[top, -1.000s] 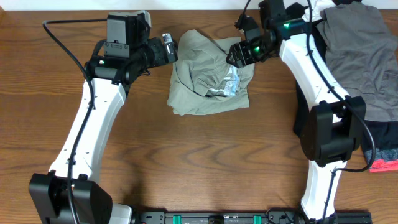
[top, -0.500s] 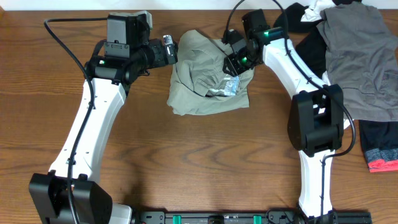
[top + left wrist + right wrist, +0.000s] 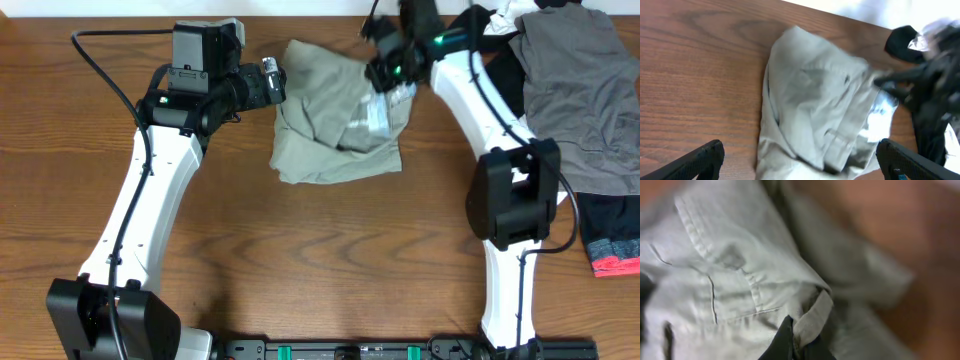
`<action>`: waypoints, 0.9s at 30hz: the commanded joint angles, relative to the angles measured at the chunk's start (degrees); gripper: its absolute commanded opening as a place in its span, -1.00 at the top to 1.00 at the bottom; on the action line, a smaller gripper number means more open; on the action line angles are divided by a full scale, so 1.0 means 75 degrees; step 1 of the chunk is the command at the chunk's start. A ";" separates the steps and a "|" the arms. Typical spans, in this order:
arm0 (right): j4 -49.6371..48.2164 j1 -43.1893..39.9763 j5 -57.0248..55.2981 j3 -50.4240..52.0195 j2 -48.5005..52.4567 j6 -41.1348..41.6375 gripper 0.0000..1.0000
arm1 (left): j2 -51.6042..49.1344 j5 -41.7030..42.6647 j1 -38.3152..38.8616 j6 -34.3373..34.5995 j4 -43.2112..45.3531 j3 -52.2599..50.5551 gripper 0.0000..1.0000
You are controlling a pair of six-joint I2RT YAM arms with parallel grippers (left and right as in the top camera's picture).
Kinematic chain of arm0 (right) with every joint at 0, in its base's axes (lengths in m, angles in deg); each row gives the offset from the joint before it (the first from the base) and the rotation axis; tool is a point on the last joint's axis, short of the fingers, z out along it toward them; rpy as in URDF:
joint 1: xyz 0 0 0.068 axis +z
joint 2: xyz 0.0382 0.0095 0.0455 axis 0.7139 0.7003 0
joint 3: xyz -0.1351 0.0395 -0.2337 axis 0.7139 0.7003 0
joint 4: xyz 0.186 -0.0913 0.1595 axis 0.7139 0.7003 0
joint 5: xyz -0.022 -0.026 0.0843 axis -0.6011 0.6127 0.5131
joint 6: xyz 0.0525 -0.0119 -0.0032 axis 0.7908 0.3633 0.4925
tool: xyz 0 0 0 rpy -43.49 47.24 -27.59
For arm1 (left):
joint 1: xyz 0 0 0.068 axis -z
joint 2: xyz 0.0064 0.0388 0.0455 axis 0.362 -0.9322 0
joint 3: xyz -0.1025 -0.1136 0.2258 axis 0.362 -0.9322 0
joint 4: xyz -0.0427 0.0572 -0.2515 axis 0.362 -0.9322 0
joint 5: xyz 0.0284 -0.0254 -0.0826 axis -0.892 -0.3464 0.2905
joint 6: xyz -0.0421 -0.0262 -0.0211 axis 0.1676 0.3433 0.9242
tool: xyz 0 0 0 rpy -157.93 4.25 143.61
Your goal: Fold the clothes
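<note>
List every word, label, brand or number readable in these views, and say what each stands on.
None can be read. The khaki shorts, the grey garment and the table show no print. The right wrist view is blurred, and there the right gripper pinches only plain fabric.

Khaki-green clothes point(image 3: 322, 110), brown wood-grain table point(image 3: 300, 250)

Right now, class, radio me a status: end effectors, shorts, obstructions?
Left end effector open, beside shorts. Right end effector shut on shorts' fabric. Shorts crumpled, not yet folded. Grey garment off to the right, clear.
</note>
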 commanded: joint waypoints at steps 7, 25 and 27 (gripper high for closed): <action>-0.0452 -0.0612 0.0041 -0.0227 0.0583 0.0137 0.97 | -0.0006 0.0035 0.0009 -0.0216 -0.0023 0.0055 -0.96; 0.1445 -0.0659 0.0793 -0.1198 -0.0087 0.1352 -0.51 | -0.0017 0.0035 0.0009 -0.0216 -0.0052 -0.0067 -0.96; 0.1950 -0.0557 0.0796 -0.1198 -0.0122 0.1547 -0.30 | -0.0026 0.0035 0.0009 -0.0216 -0.0052 -0.0093 -0.96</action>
